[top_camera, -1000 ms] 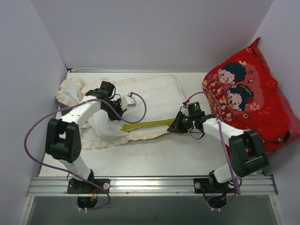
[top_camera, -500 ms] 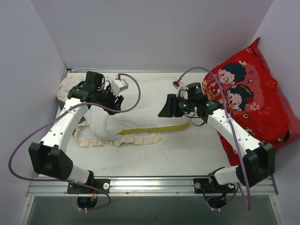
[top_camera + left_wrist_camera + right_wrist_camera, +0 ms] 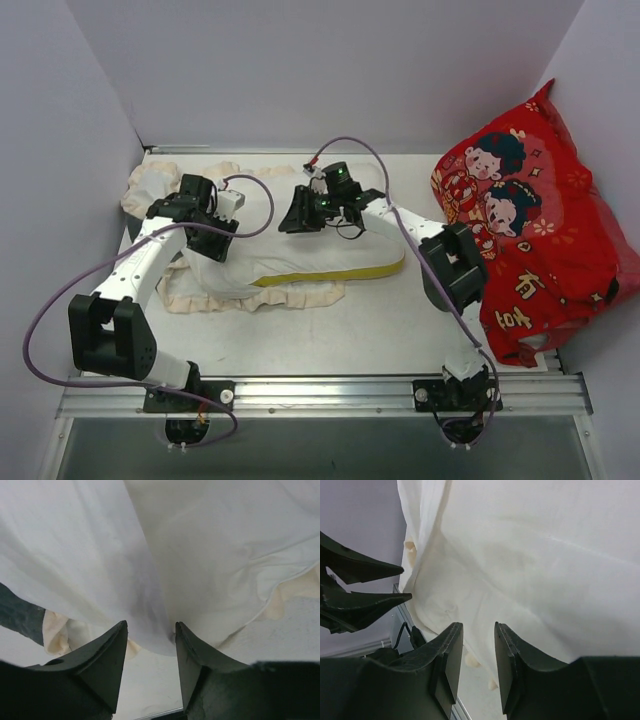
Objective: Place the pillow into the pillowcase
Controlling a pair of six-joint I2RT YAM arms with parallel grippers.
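A: White quilted item: pillow (image 3: 345,235), mid-worktop (image 3: 400,330), left part inside the frilled pillowcase (image 3: 200,295). Status?

B: Partly done, I judge. Yellow strip (image 3: 330,272) and right end uncovered; the case needs drawing rightward.

A: Pincers?

B: Left pincer (image 3: 150,627): parted, at the cased end, cloth fold between its tips. Right pincer (image 3: 479,627): parted, gripping nothing, over the pillow's middle.

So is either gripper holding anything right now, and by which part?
Nothing held. Left gripper and right gripper both open; pillowcase fabric sits past the fingertips, unpinched.
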